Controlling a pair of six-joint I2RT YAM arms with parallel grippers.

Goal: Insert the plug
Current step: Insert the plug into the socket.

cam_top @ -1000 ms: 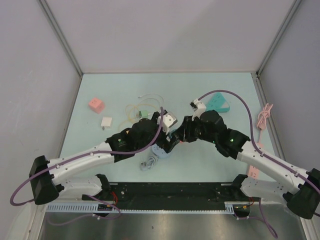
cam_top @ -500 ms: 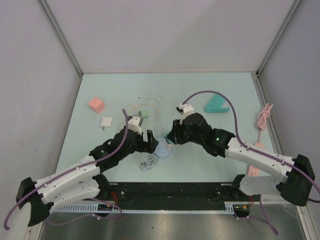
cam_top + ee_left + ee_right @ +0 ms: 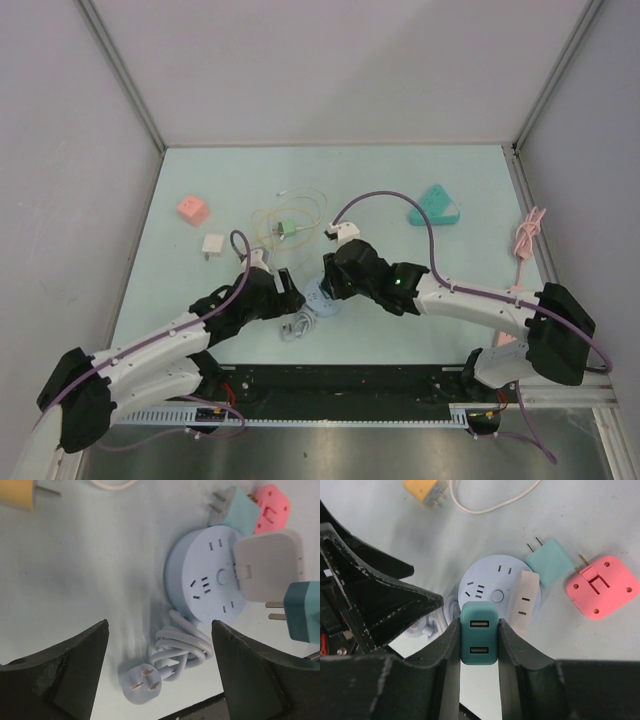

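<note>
A round light-blue socket (image 3: pixel 487 582) lies on the table with a white adapter (image 3: pixel 525 600) plugged into it; its coiled cord and three-pin plug (image 3: pixel 142 687) lie beside it. My right gripper (image 3: pixel 479 627) is shut on a dark teal USB charger plug (image 3: pixel 479 642) and holds it just above the socket's near edge. The plug's prongs show in the left wrist view (image 3: pixel 302 610), apart from the socket (image 3: pixel 205 587). My left gripper (image 3: pixel 160 625) is open and empty over the coiled cord. In the top view both grippers, left (image 3: pixel 288 285) and right (image 3: pixel 330 283), flank the socket (image 3: pixel 322 300).
A light teal plug (image 3: pixel 549 562) and a pink adapter (image 3: pixel 602 586) lie next to the socket. A yellow charger (image 3: pixel 425 491) with a white cable lies farther back. A pink cube (image 3: pixel 192 209), a white cube (image 3: pixel 213 244), a teal triangular strip (image 3: pixel 435 207) and a pink cable (image 3: pixel 527 232) lie around.
Both arms have swung left and nearer. The right gripper has carried the teal plug over the round socket. The left gripper has drawn back from above the socket to the coiled cord.
</note>
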